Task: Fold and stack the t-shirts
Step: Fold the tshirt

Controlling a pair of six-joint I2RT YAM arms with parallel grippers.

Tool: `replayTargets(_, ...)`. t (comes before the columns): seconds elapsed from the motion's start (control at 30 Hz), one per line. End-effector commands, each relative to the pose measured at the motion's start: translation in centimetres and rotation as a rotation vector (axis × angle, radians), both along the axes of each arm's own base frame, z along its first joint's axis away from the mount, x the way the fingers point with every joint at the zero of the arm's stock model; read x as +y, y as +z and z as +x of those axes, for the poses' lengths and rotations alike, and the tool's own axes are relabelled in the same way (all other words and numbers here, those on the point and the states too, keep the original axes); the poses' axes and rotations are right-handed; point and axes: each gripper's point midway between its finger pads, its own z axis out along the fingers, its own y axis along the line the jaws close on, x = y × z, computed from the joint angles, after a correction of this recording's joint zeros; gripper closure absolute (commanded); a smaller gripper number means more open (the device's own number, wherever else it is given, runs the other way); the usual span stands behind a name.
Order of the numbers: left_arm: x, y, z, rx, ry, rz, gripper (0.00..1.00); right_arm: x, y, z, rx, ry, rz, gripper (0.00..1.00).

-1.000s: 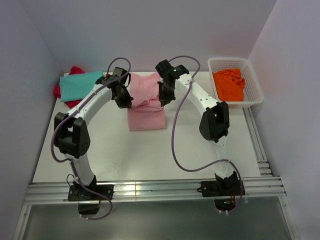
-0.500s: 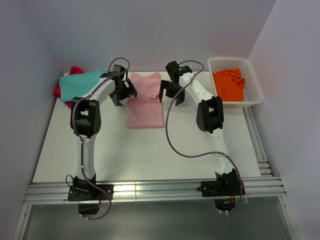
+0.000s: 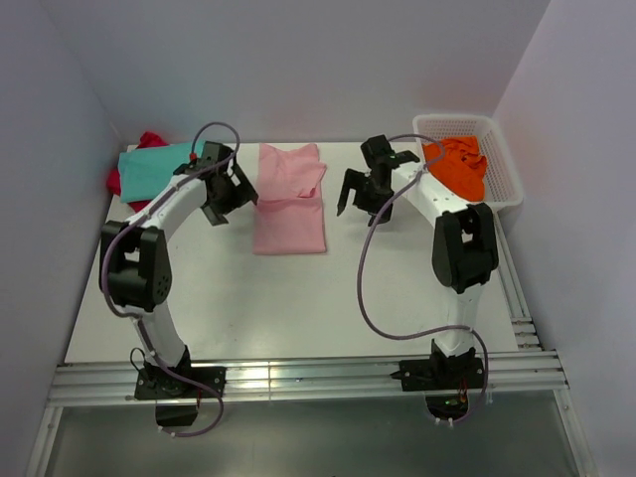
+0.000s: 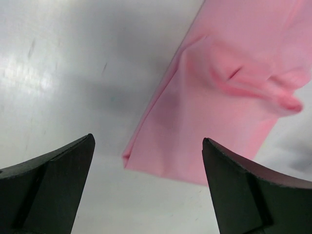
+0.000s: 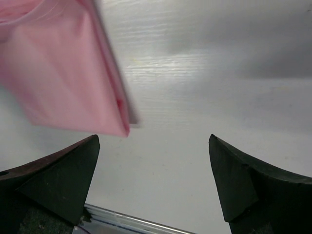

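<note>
Top external shows you the pink t-shirt (image 3: pixel 288 204) folded on the counter (image 3: pixel 298 298) between your two arms. Your left gripper (image 3: pixel 227 202) hangs near its left edge, jaws wide, holding nothing. Your right gripper (image 3: pixel 360 206), equally wide and empty, hangs near its right edge. The teal t-shirt (image 3: pixel 157 169) overlaps the red t-shirt (image 3: pixel 149 139) at far left.

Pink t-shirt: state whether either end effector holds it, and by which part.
Nothing is held. The left end effector and right end effector are both open, one at each side of the pink t-shirt lying on the table.
</note>
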Motion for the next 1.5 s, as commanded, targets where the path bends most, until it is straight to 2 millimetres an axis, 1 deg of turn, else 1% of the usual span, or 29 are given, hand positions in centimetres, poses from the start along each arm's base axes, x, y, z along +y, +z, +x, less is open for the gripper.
replayTargets(0.0,-0.9,-1.4,-3.3,0.015,0.024,-0.030,0.02,3.5,1.1,-0.6,-0.080,0.029,0.108,0.00)
replayTargets(0.03,-1.1,-2.6,-5.0,0.048,0.021,-0.042,0.04,4.0,0.9,-1.0,-0.075,0.037,0.117,0.01)
replayTargets(0.07,-1.4,-3.1,-5.7,0.061,0.034,-0.058,0.04,4.4,0.6,-1.4,-0.073,0.048,0.121,0.01)
replayTargets(0.1,-2.1,-3.5,-6.1,0.058,0.022,-0.067,0.05,4.8,0.0,-1.9,-0.061,0.053,0.124,0.02)
replayTargets(0.13,-2.2,-4.3,-7.2,0.077,0.020,-0.067,0.06,5.7,-0.2,-2.4,-0.058,0.072,0.126,0.02)
replayTargets(0.2,-3.1,-4.9,-7.9,0.087,0.013,-0.072,0.07,6.6,-0.9,-2.8,-0.047,0.078,0.140,0.02)
replayTargets(0.3,-4.0,-5.6,-8.4,0.096,0.011,-0.079,0.08,7.7,-2.0,-3.5,-0.026,0.087,0.149,0.04)
replayTargets(0.37,-4.3,-5.8,-8.3,0.100,0.021,-0.086,0.08,8.3,-2.6,-3.8,-0.018,0.096,0.147,0.05)
replayTargets(0.47,-4.6,-5.8,-8.0,0.098,0.027,-0.093,0.10,8.7,-3.8,-4.2,0.003,0.098,0.136,0.07)
replayTargets(0.57,-4.7,-5.8,-7.7,0.095,0.030,-0.081,0.10,9.0,-4.5,-4.5,0.011,0.106,0.126,0.10)
replayTargets(0.6,-4.7,-5.8,-7.6,0.092,0.030,-0.074,0.11,9.0,-5.1,-4.8,0.023,0.106,0.121,0.12)
replayTargets(0.8,-4.3,-6.3,-7.8,0.102,0.043,-0.056,0.13,8.8,-6.8,-5.6,0.044,0.112,0.105,0.21)
replayTargets(0.83,-4.2,-6.7,-8.1,0.108,0.043,-0.051,0.13,8.9,-7.0,-5.6,0.042,0.115,0.105,0.27)
replayTargets(0.93,-4.1,-7.3,-8.4,0.119,0.050,-0.047,0.17,9.1,-7.7,-5.9,0.051,0.118,0.103,0.29)
replayTargets(0.97,-4.1,-7.4,-8.4,0.120,0.052,-0.046,0.18,9.1,-8.0,-5.9,0.058,0.118,0.100,0.32)
replayTargets(1.0,-4.0,-7.6,-8.5,0.121,0.052,-0.044,0.18,9.1,-8.0,-5.8,0.057,0.119,0.099,0.33)
replayTargets(1.03,-4.0,-7.8,-8.5,0.126,0.054,-0.041,0.21,9.2,-8.2,-5.9,0.061,0.118,0.095,0.37)
replayTargets(1.1,-3.8,-8.0,-8.5,0.126,0.056,-0.029,0.22,9.2,-8.3,-5.8,0.061,0.122,0.093,0.37)
replayTargets(1.13,-3.7,-8.1,-8.5,0.129,0.058,-0.025,0.26,9.2,-8.4,-5.8,0.064,0.123,0.091,0.38)
replayTargets(1.2,-3.5,-8.2,-8.4,0.129,0.060,-0.013,0.30,9.1,-8.4,-5.8,0.061,0.126,0.089,0.38)
replayTargets(1.23,-3.6,-8.3,-8.2,0.131,0.061,-0.010,0.31,9.1,-8.4,-5.8,0.063,0.126,0.089,0.41)
replayTargets(1.3,-3.5,-8.3,-8.1,0.132,0.063,-0.001,0.33,9.0,-8.6,-6.0,0.068,0.127,0.085,0.42)
replayTargets(1.33,-3.4,-8.6,-8.1,0.138,0.066,0.004,0.34,9.0,-8.6,-6.0,0.066,0.127,0.086,0.46)
replayTargets(1.37,-3.4,-8.6,-8.1,0.140,0.069,0.007,0.35,9.0,-8.7,-6.0,0.068,0.128,0.084,0.47)
replayTargets(1.43,-3.3,-8.7,-8.1,0.139,0.071,0.009,0.36,8.9,-8.9,-6.1,0.072,0.127,0.081,0.54)
replayTargets(1.47,-3.3,-8.7,-8.0,0.138,0.071,0.008,0.36,8.8,-8.9,-6.2,0.074,0.128,0.078,0.55)
